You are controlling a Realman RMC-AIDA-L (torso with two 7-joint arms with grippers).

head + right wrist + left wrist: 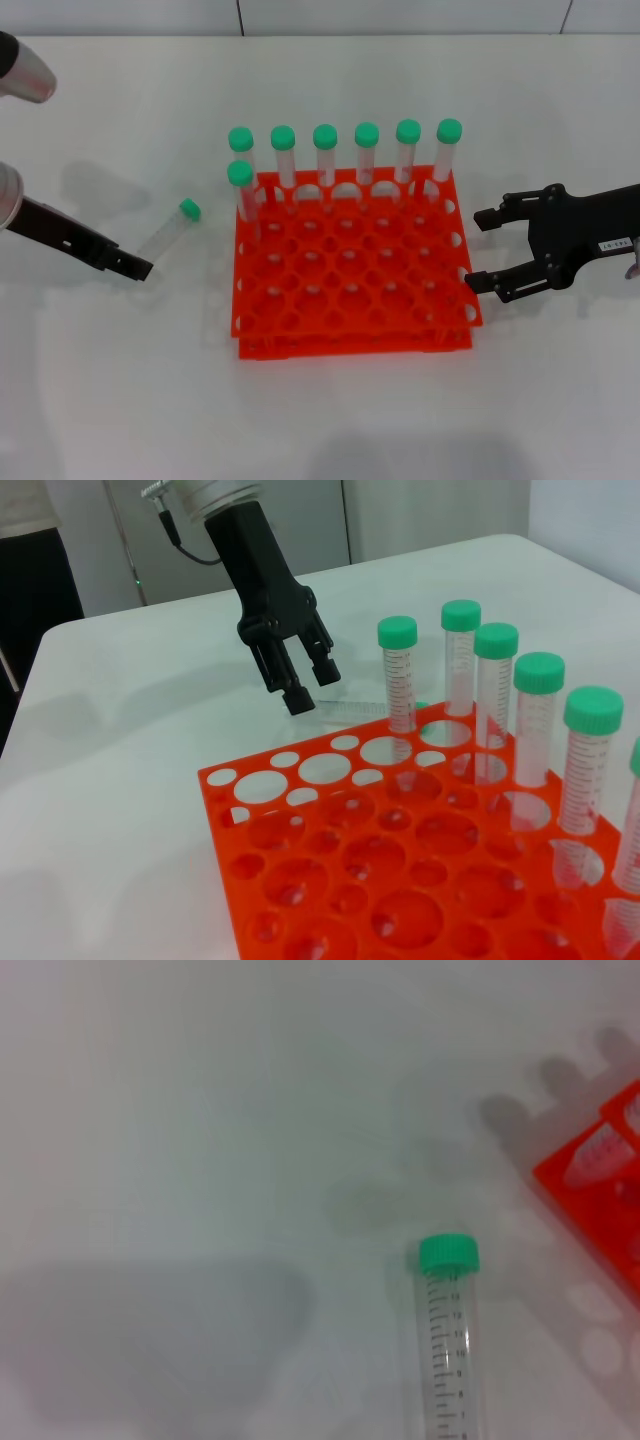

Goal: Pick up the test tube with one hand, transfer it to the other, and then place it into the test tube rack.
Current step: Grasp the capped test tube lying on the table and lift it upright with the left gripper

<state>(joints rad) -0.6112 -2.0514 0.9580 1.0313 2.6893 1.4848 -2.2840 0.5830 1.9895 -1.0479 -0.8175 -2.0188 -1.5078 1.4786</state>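
Observation:
A clear test tube [167, 231] with a green cap lies flat on the white table, left of the orange test tube rack [350, 342]. It also shows in the left wrist view [448, 1352] and in the right wrist view [352, 710]. My left gripper [130, 265] is open and empty, low over the table, its tip just off the tube's tapered end; it also shows in the right wrist view [312, 686]. My right gripper [478, 250], with a white label, is open and empty beside the rack's right edge.
Several green-capped tubes [366, 150] stand upright along the rack's far row, one more at the far left of the row in front [241, 190]. The rack's other holes [330, 880] are unfilled. The rack's corner shows in the left wrist view [600, 1165].

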